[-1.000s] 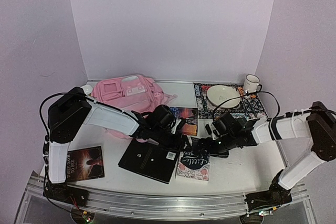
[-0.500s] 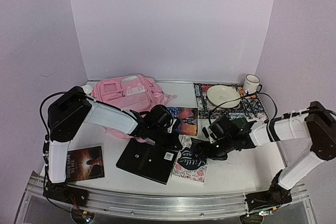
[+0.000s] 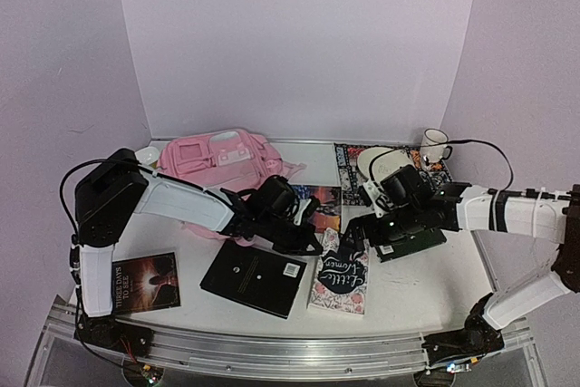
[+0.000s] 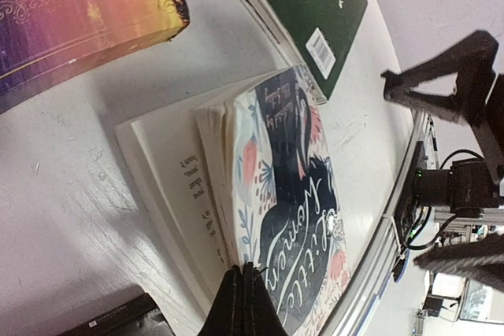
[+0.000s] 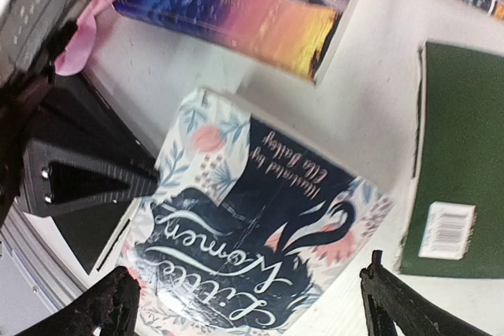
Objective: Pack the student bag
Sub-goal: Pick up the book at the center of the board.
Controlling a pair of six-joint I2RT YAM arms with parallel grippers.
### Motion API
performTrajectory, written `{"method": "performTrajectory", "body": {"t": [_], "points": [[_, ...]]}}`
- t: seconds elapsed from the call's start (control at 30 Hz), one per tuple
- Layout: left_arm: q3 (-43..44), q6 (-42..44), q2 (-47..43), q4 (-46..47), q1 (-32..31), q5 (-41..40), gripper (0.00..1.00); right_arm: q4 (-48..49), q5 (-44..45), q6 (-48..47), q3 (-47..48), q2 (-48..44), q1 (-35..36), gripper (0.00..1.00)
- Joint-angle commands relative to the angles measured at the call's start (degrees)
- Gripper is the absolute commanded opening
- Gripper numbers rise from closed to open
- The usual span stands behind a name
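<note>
Table (image 3: pixel 426 287) white, crowded toward the middle. Pink bag (image 3: pixel 222 162) lying flat at far left, pockets up, well apart from the book being worked; no open mouth visible from above, so probably nowhere yet to put anything. Left arm (image 3: pixel 190 206) stretched across in front of the bag, right arm (image 3: pixel 507 215) reaching in from the right, both meeting mid-table. Black pad (image 3: pixel 256 280) near centre, just left of the floral paperback (image 3: pixel 343 280). Green book (image 3: pixel 412 242) to the paperback's right, sunset book (image 3: pixel 319 208) beyond it, dark book (image 3: pixel 145 283) off at near left. Left gripper (image 4: pixel 240 304) with jaws pressed together at the paperback's edge, pages fanned there and the cover slightly lifted; cannot tell whether the cover is nipped between the tips or merely touched. Right gripper (image 5: pixel 252 308) spread wide, hanging over the paperback, holding nothing. Risks, judged from here: a pinch on the cover alone likely to crease or tear it under the book's weight; a push from closed tips likely to skid the paperback onto the black pad or toward the near edge; two grippers this close over one book, a clash if both move together; lifting before the bag is opened leaves the book stranded.
</note>
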Motion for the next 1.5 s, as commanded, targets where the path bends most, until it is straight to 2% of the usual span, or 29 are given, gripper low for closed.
{"method": "performTrajectory", "body": {"t": [0.0, 0.27, 0.4, 0.47, 0.6, 0.7, 0.8, 0.87, 1.1, 1.27, 1.47], "points": [[-1.02, 3.98, -5.71, 3.67, -0.5, 1.2, 0.0, -6.35, -3.55, -9.76, 3.98, -0.28, -3.35, 0.98], [-2.97, 8.75, -9.53, 4.01, -0.64, 0.54, 0.0, -9.45, -17.73, -23.6, 11.48, 7.07, -9.71, 0.98], [-2.68, 7.01, -8.66, 2.94, -0.58, -0.88, 0.01, -11.46, -17.97, -25.08, 16.01, 11.49, -10.92, 0.98], [-2.34, 5.39, -7.7, 1.09, -0.59, -2.22, 0.04, -12.42, -17.81, -23.87, 17.29, 12.9, -10.93, 0.98], [-3.14, 1.08, -5.98, 0.1, -0.57, -3.77, 0.23, -12.6, -16.37, -16.47, 15.42, 12.35, -10.95, 0.98], [-3.0, -1.58, -4.56, 0.06, -0.51, -4.57, 0.43, -10.89, -15.88, -10.73, 10.3, 10.31, -10.8, 0.98], [-2.12, -2.95, -3.05, -0.07, -0.3, -5.28, 0.55, -5.86, -17.67, -4.51, 3.77, 7.01, -10.82, 0.98], [-1.48, -4.08, -1.97, -0.14, 0.19, -5.38, 0.6, -2.95, -18.69, -0.89, 0.18, 5.24, -10.55, 0.98], [1.9, -5.13, 2.55, -0.15, 1.29, -1.99, 0.62, 9.61, -21.13, 8.22, -8.89, 4.14, -8.86, 0.96], [3.48, -5.88, 4.45, -0.12, 1.26, 1.07, 0.59, 15.06, -22.22, 10.9, -9.27, 8.23, -6.07, 0.94], [2.65, -7.74, 1.2, 3.89, 1.25, 5.21, 0.53, 21.43, -22.4, 14.05, -8.76, 10.78, -2.83, 0.92]]}}
